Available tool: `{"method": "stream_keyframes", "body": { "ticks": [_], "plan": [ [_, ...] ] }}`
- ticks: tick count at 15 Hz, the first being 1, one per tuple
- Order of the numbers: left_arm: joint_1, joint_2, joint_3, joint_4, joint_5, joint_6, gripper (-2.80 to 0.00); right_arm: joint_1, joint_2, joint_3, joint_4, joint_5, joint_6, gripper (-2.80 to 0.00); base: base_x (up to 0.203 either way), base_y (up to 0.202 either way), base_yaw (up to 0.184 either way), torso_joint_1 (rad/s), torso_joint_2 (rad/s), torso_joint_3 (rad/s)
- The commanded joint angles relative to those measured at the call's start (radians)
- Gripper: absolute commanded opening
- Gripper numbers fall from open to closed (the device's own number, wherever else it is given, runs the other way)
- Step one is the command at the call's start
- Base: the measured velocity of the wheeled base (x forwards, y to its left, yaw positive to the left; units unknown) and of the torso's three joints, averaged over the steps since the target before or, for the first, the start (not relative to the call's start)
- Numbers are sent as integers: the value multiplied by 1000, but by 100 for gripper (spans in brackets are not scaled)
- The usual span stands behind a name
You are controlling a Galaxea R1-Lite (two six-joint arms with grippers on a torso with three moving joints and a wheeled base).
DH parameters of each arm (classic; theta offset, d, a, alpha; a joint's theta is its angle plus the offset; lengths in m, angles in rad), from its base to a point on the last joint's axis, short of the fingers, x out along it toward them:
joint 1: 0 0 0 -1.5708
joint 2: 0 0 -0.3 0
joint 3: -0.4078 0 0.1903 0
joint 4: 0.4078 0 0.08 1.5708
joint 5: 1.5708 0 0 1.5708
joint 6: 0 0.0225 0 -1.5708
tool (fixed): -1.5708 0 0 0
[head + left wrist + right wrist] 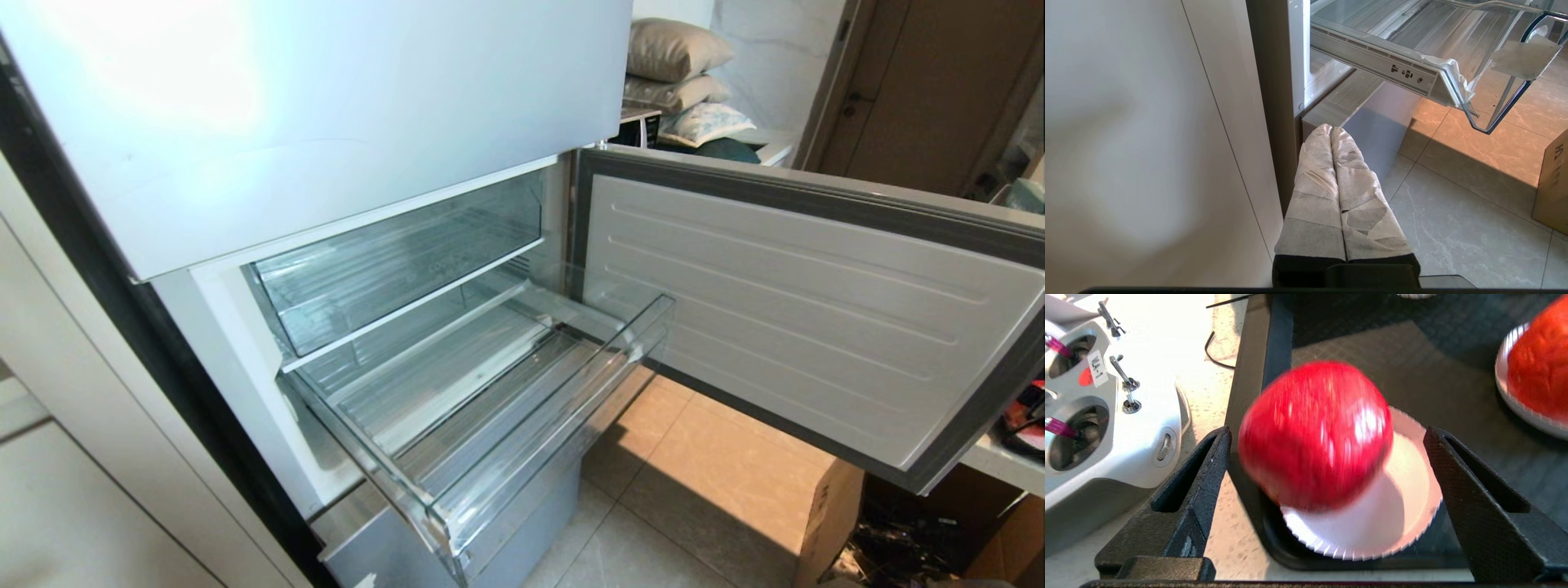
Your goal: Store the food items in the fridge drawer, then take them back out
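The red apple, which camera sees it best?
The right wrist view shows it best: the red apple fills the middle, on a white paper plate, between the open fingers of the right end effector. The head view and left wrist view show no apple, only the fridge drawer.

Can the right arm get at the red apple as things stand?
Probably yes. The right gripper is open, jaws wide on either side of the red apple, which sits on a white paper plate in a black tray. Nothing lies between jaws and fruit.
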Motion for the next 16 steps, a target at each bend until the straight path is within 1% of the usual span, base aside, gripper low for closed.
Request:
{"method": "stream_keyframes", "body": {
  "ticks": [1,5,8,11,13,14,15,16],
  "plan": [
    [0,0,0,1,1,0,-280,-1,-35,7,13,-2,41,0,0,0,0,0,0,0],
    [0,0,0,1,-1,0,-280,-4,-63,15,41,-3,221,0,0,0,0,0,0,0],
    [0,0,0,1,-1,0,-280,-9,-69,20,38,-3,288,0,0,0,0,0,0,0],
    [0,0,0,1,1,0,-280,-28,-84,62,38,-2,390,0,0,0,0,0,0,0],
    [-1,0,0,1,0,0,-280,-47,-94,91,38,5,480,0,0,0,0,0,0,0],
    [0,0,0,1,-1,0,-280,-51,-92,94,39,18,523,0,0,0,0,0,0,0],
    [0,0,0,1,1,0,-280,-61,-89,96,39,57,558,0,0,0,0,0,0,0],
    [0,0,0,1,1,0,-280,-77,-85,95,40,113,583,0,0,0,0,0,0,0]
  ]
}}
